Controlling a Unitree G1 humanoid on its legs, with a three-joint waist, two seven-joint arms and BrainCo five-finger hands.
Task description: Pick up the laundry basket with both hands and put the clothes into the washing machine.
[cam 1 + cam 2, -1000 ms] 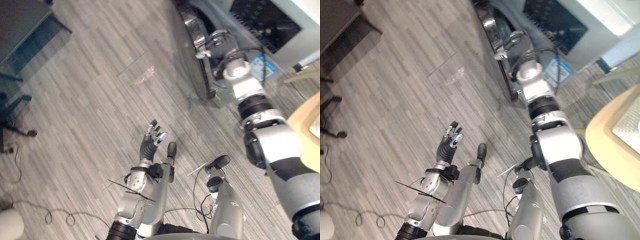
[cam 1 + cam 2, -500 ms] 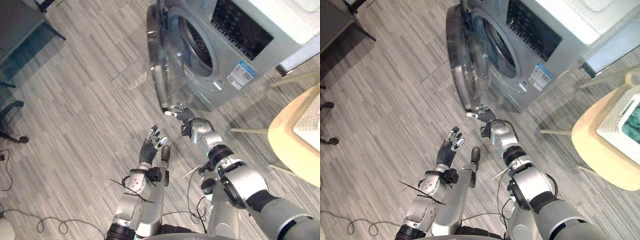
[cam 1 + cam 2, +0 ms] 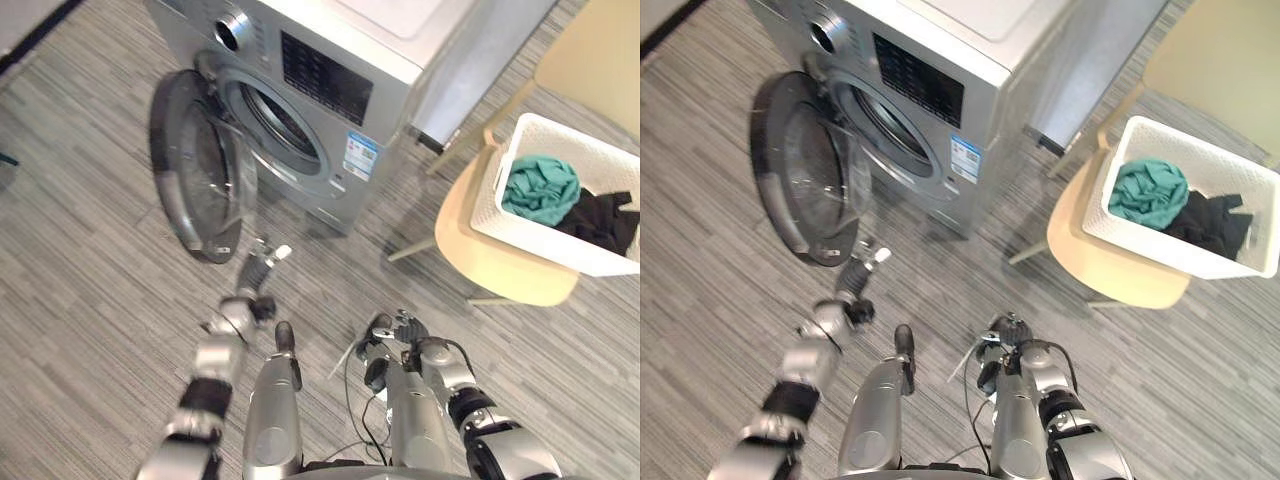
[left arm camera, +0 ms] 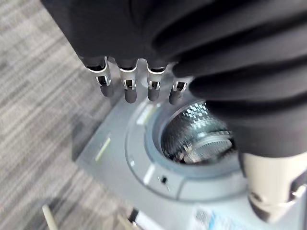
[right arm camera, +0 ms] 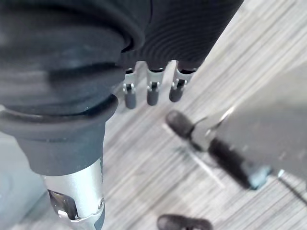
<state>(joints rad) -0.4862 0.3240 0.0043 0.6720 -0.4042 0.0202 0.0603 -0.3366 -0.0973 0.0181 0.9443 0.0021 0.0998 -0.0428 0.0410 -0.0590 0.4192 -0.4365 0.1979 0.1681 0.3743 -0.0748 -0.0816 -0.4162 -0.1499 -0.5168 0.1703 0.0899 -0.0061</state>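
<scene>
The white laundry basket (image 3: pixel 530 245) stands on a beige chair (image 3: pixel 500 275) at the right, holding a teal cloth (image 3: pixel 540 188) and a black cloth (image 3: pixel 600 220). The silver washing machine (image 3: pixel 340 60) stands ahead, its round door (image 3: pixel 190 180) swung open to the left and its drum (image 4: pixel 196 134) bare. My left hand (image 3: pixel 256 272) is stretched out low in front of the door, open, its fingers (image 4: pixel 127 86) straight and touching nothing. My right hand (image 3: pixel 398 328) hangs low near my body, far from the basket, its fingers (image 5: pixel 152 91) straight over the floor.
A grey panel (image 3: pixel 470 60) stands between the machine and the chair. The open door juts out over the grey striped floor (image 3: pixel 80 270) on the left. Bare floor lies between me and the chair.
The camera has swung, so the machine, the chair and the basket have come into view. My right arm has drawn back from the door and dropped near my body. My left hand has reached forward.
</scene>
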